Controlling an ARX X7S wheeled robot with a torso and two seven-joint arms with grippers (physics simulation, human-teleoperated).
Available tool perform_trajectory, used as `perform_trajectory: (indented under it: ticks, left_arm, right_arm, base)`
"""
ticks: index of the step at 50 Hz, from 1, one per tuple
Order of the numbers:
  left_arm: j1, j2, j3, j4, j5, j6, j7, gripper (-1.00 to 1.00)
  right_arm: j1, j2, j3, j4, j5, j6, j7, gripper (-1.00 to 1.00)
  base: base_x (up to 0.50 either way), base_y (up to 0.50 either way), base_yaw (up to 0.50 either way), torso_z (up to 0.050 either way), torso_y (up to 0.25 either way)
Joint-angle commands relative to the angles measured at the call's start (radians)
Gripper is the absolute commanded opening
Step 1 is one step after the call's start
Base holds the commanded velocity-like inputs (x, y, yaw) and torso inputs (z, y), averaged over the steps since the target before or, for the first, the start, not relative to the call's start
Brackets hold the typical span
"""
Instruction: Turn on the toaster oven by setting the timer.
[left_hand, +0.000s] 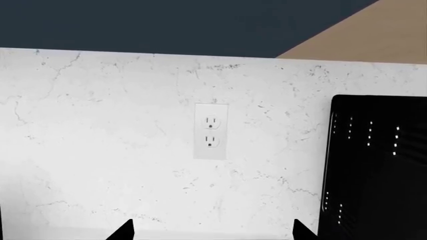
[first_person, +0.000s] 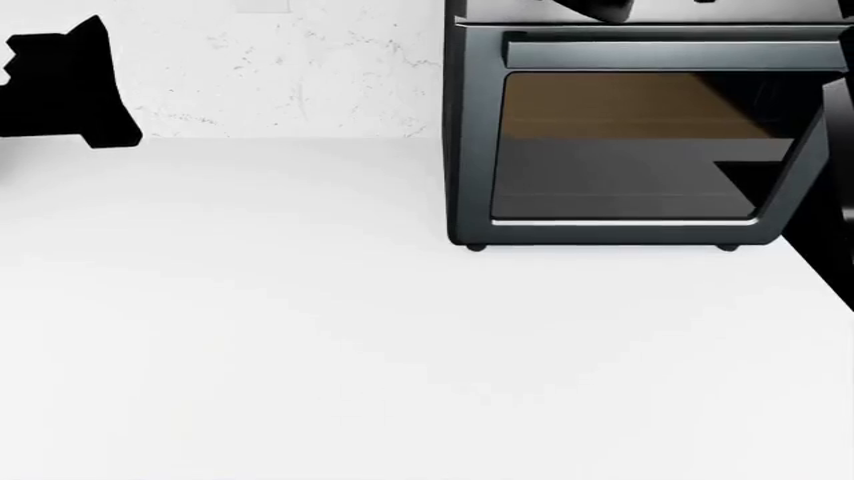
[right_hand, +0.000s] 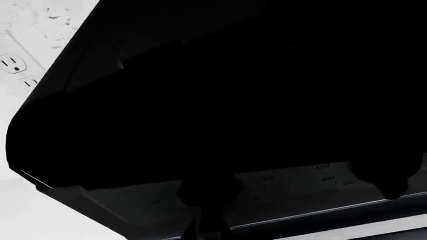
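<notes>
The toaster oven (first_person: 627, 140) stands at the back right of the counter, its dark glass door shut under a horizontal bar handle (first_person: 667, 48). Its control strip is cut off by the top of the head view. My right gripper (first_person: 597, 8) shows there only as a dark shape against that strip. The right wrist view is almost all dark oven body (right_hand: 220, 90), with faint dial numbers (right_hand: 327, 178) and a dark round shape (right_hand: 208, 192) close by; its jaws cannot be made out. My left gripper (left_hand: 213, 232) is open, hanging left of the oven and facing the wall.
A white marble backsplash (left_hand: 100, 125) with a double wall outlet (left_hand: 211, 131) runs behind the white counter (first_person: 334, 340). The oven's vented side panel (left_hand: 377, 170) is close to the left gripper's right. My right arm (first_person: 834, 200) runs along the oven's right edge.
</notes>
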Motion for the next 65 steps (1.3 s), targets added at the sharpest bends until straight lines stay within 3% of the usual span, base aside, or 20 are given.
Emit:
perform_trajectory:
  ticks: [1,65]
  left_arm:
    - [0.004,-0.004,0.001,0.002,-0.003,0.005,-0.002,1.0]
    - [-0.002,-0.01,0.03,-0.007,0.007,0.027,0.005,1.0]
  right_arm:
    - [0.002,-0.01,0.027,0.021,0.007,-0.048,-0.037,-1.0]
    - [0.007,-0.048,0.115,0.199,0.175,-0.054,0.003,-1.0]
  base:
    - [0.0,0.0,0.0,0.0,0.0]
    - [0.0,0.0,0.0,0.0,0.0]
